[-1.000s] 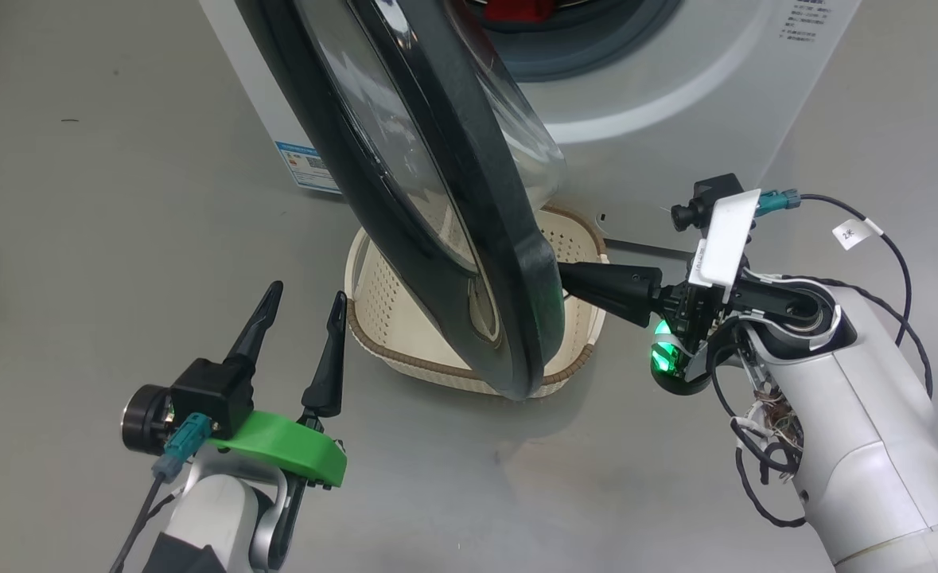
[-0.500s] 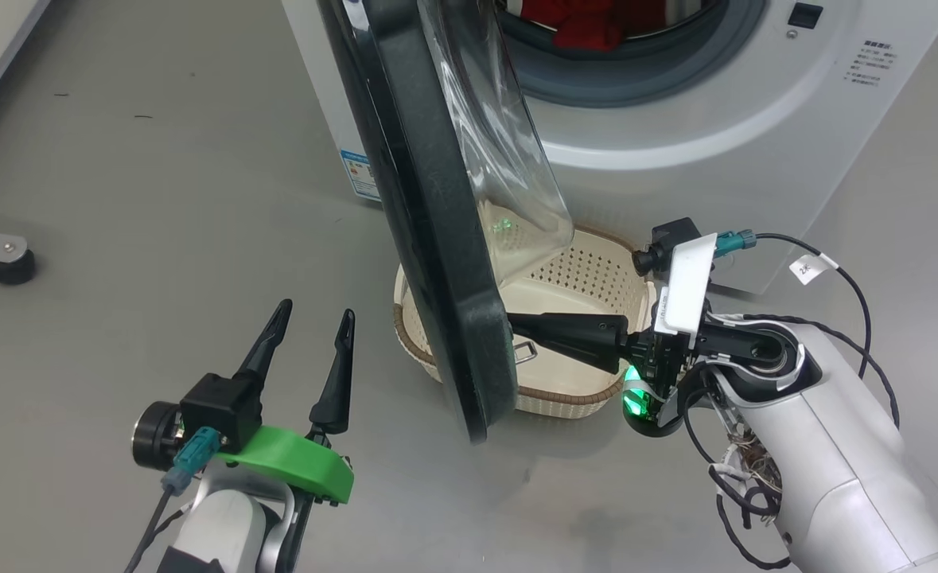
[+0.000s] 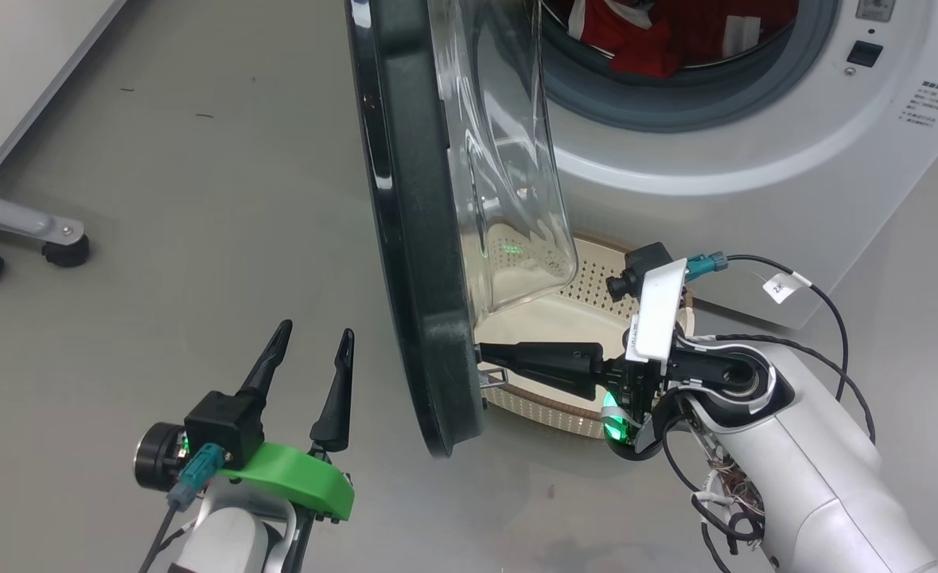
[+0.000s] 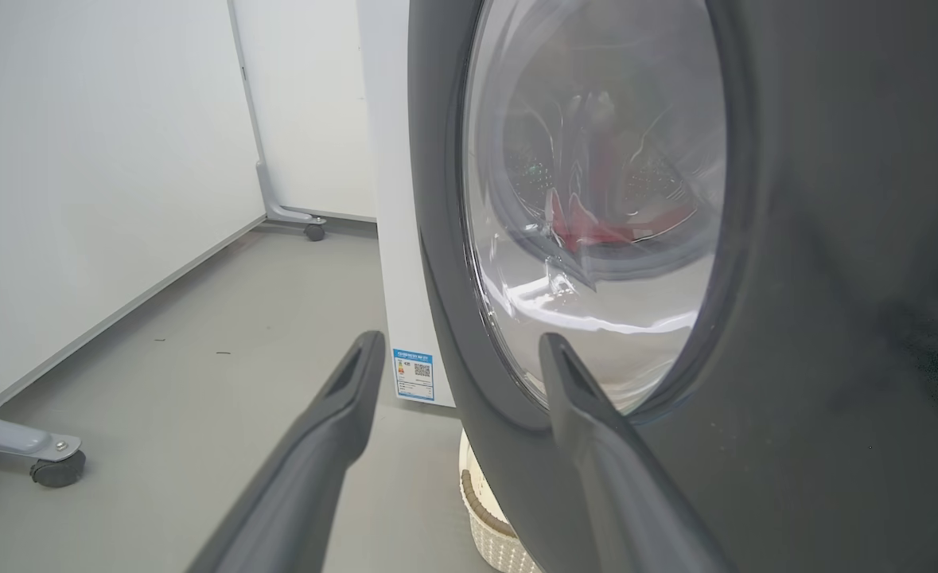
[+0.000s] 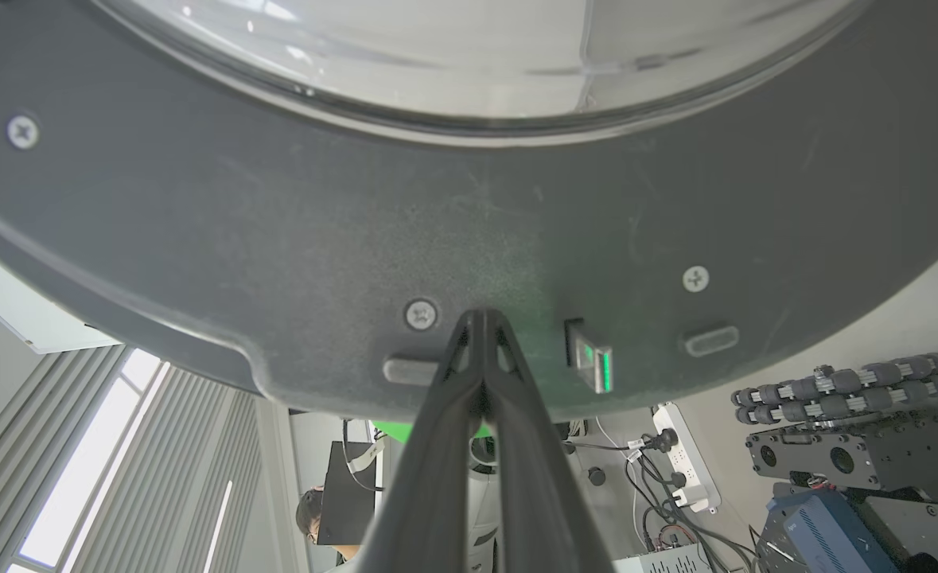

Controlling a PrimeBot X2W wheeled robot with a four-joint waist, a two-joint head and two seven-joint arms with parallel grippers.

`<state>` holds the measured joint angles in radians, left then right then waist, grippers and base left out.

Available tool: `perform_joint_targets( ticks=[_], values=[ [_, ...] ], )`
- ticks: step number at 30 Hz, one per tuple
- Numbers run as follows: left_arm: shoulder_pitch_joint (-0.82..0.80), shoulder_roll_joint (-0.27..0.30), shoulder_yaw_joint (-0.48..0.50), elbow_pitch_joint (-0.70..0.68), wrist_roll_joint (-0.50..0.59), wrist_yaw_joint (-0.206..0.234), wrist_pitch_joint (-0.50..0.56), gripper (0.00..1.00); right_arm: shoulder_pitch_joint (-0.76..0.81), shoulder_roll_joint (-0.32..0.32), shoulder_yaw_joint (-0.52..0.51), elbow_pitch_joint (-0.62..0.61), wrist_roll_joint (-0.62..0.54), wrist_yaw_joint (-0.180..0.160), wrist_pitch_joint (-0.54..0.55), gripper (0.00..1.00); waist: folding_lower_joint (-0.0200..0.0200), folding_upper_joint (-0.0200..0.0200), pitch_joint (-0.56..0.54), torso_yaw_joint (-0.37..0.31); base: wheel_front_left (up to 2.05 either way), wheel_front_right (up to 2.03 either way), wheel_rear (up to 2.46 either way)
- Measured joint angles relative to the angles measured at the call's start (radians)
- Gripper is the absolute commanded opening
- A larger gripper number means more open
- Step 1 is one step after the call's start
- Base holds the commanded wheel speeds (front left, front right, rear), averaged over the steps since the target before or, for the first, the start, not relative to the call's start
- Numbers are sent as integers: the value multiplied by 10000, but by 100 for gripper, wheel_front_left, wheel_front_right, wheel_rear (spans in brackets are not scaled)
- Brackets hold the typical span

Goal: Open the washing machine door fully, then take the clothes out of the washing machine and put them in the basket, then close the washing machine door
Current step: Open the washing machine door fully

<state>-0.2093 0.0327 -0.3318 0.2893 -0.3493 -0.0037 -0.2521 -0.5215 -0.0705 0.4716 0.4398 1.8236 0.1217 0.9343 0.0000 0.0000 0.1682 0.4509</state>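
The clothes (image 3: pixel 651 40) (red, white-trimmed) lay in the drum of the washing machine (image 3: pixel 755 159); the washing machine door (image 3: pixel 421 239) stood open above the basket (image 3: pixel 588 278). The right gripper (image 3: pixel 484 354), fingers together, touched the door's inner rim; the left gripper (image 3: pixel 315 329) gaped, holding nothing.

The head view looks steeply down from above onto the grey floor (image 3: pixel 198 199), catching the washing machine door (image 3: pixel 417 239) edge-on and the washing machine (image 3: pixel 755 159) front at its top. The left wrist view sits low, facing level along the left pincer (image 4: pixel 461 342) at the door's outer face, close by. The right wrist view looks along the right pincer (image 5: pixel 480 314), hard against the door's inner rim. All three share the door; the head and left wrist views also share the basket (image 3: pixel 592 286).
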Motion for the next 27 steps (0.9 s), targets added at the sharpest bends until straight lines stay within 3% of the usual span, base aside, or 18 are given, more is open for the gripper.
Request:
perform_joint_targets(
  ticks=[13, 23, 24, 25, 26, 27],
  values=[
    [148, 6, 115, -69, 0, 90, 0, 100, 35, 44, 221, -130, 242, 0, -560, 0, 0, 0, -73, -23, 0, 0, 0],
    [178, 8, 314, -102, 0, 165, 0, 100, 461, 75, -531, -441, 531, 0, -1413, 0, 0, 0, -93, -226, 0, 0, 0],
    [192, 17, 309, -100, 0, 165, 0, 100, 536, 79, -731, -493, 533, 0, -1615, 16, 0, 0, -99, -259, 0, 0, 0],
    [206, 13, 303, -102, 0, 165, 0, 100, 612, 81, -878, -533, 537, 0, -1743, 45, -1, 0, -101, -284, 0, 0, 0],
    [221, 13, 299, -102, 2, 165, 0, 100, 687, 81, -1007, -564, 516, 0, -1896, 98, -1, 0, -99, -307, 0, 0, 0],
    [233, 13, 288, -98, 4, 165, 0, 100, 764, 73, -1124, -593, 420, 0, -2082, 100, 0, 0, -97, -327, 0, 0, 0]
  ],
)
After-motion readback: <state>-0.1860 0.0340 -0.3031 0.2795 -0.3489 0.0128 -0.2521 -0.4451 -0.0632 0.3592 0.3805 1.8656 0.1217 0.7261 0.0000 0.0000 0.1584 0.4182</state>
